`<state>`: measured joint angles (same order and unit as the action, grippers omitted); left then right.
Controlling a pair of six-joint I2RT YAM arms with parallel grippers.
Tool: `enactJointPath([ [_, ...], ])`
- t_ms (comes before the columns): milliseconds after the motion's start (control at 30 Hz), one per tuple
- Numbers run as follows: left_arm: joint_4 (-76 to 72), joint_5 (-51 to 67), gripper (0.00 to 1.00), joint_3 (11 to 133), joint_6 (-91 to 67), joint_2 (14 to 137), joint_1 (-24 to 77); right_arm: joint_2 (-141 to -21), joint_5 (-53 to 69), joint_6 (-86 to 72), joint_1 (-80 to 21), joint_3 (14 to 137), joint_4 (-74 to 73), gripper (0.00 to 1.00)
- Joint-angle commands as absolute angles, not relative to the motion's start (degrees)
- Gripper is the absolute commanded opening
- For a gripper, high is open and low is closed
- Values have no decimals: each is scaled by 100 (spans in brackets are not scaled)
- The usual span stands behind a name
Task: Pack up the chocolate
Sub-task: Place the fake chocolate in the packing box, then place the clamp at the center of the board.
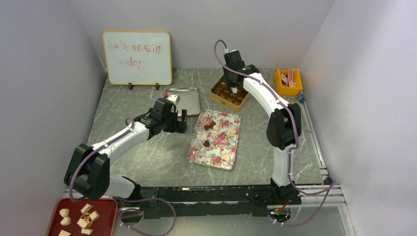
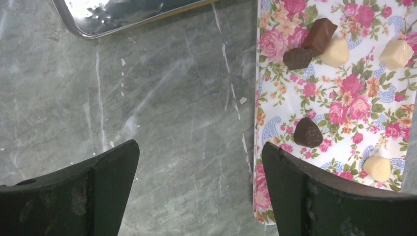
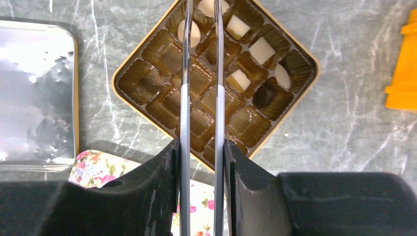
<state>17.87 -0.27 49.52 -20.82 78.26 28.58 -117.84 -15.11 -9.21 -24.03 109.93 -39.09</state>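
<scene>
Several chocolates lie on the floral tray: dark ones, a brown one and cream ones. My left gripper hovers open over bare table, just left of that tray's edge. My right gripper is shut on a pair of metal tongs, held above the gold chocolate box. The box holds cream pieces and a dark one. A cream piece shows between the tong tips at the frame's top edge.
A silver metal tray lies left of the box. A whiteboard stands at the back left and an orange bin at the back right. A red tray with beige chunks sits at the near left corner.
</scene>
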Motion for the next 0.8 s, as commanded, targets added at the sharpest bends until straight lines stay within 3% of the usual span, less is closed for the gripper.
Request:
enactJointPath([
  [0, 1692, 44, 100, 5072, -2188, 7564, 2845, -10871, -1896, -1124, -2372, 10799, -3768, 35],
  [367, 1816, 123, 100, 4928, -2269, 7204, 2852, -9158, -2205, -1864, -2387, 8935, -3558, 33],
  [767, 1977, 293, 100, 4761, -2207, 6855, 2891, -7555, -2256, -2374, -2469, 7220, -3596, 23],
])
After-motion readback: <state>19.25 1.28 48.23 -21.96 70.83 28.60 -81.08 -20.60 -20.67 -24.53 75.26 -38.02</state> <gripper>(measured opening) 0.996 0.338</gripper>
